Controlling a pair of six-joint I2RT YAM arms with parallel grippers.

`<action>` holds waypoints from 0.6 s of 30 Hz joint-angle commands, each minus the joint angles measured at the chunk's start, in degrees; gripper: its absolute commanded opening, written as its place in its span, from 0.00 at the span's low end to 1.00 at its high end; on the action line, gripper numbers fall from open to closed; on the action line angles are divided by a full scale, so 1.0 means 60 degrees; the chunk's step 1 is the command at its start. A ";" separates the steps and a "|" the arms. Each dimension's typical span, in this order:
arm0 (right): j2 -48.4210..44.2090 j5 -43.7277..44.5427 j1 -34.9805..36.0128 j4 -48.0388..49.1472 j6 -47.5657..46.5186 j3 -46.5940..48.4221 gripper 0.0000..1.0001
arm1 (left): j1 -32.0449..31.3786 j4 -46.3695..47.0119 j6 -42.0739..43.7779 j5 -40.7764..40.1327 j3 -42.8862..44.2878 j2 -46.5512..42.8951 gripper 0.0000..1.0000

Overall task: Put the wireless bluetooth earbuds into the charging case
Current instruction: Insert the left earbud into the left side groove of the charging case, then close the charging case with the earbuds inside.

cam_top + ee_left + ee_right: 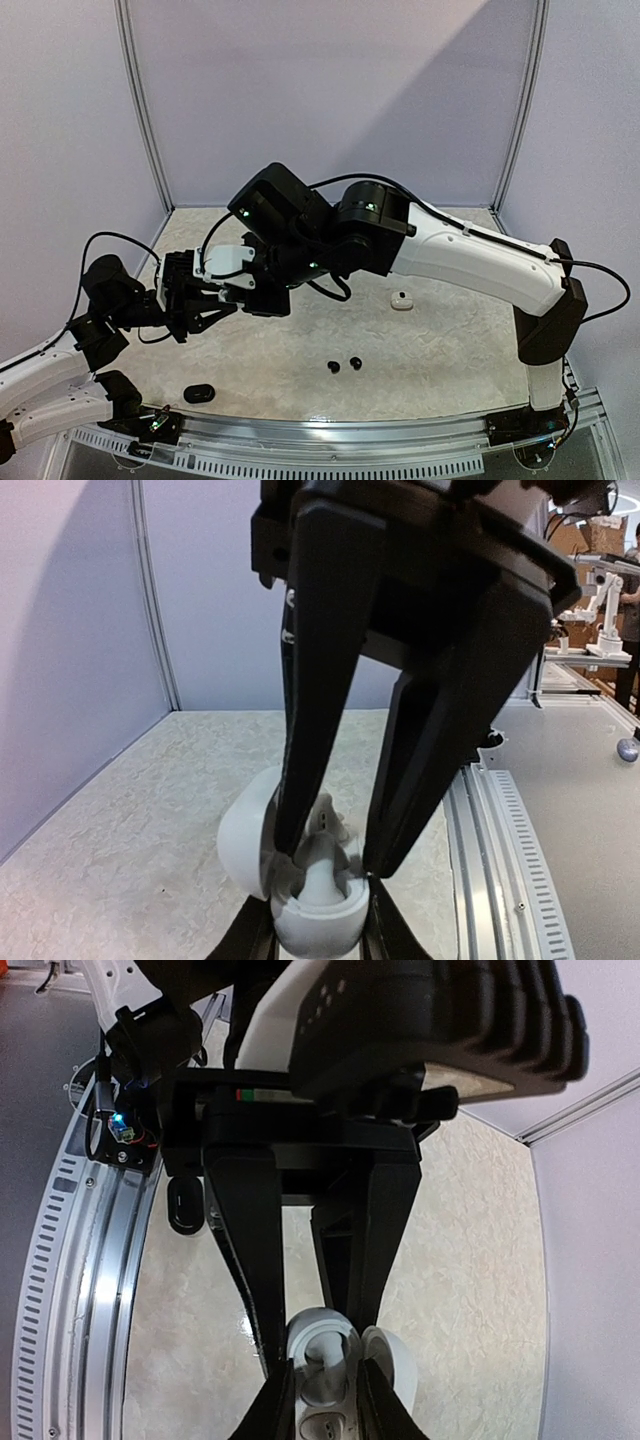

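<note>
- Left wrist view: left pincer (320, 938) clamps the open white case (245, 840).
- Right pincer (335, 860) stands parted around a white earbud (320, 880) sitting in the case.

The scene is being lit softly and evenly. The back wall (330, 90) is being crossed by a diagonal edge between lighter and darker tone. Glare is being thrown off the metal rail (330, 432) in the top and right wrist views, and in the latter it is being bent by the lens. In the left wrist view the right gripper (335, 858) is being rendered as a dark, soft-edged silhouette, and the white charging case (315, 920) is being washed out.
</note>
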 commanded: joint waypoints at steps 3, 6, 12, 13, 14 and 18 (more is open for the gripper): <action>-0.0710 -0.0550 0.0019 0.0663 0.0533 0.0178 0.24 | -0.0028 0.0166 -0.0144 -0.0296 0.0033 0.0009 0.00; -0.1109 -0.1032 -0.0028 0.1232 0.0819 -0.0005 0.24 | -0.0028 0.0165 -0.0122 -0.0324 0.0015 0.0037 0.00; -0.2028 -0.0286 -0.0551 0.3708 0.2522 -0.1993 0.25 | -0.0035 0.0072 0.0318 -0.0105 0.0031 0.0017 0.00; -0.1996 0.0194 -0.0589 0.3785 0.2775 -0.2095 0.25 | -0.0029 -0.0022 0.0588 -0.0048 0.0057 -0.0009 0.00; -0.1867 0.0805 -0.0596 0.3729 0.3101 -0.2043 0.25 | -0.0028 -0.0131 0.0972 -0.0044 0.0093 -0.0037 0.00; -0.0794 0.2436 -0.0586 0.2856 0.3821 -0.1334 0.25 | -0.0036 -0.0535 0.2064 -0.0591 0.0293 -0.0086 0.00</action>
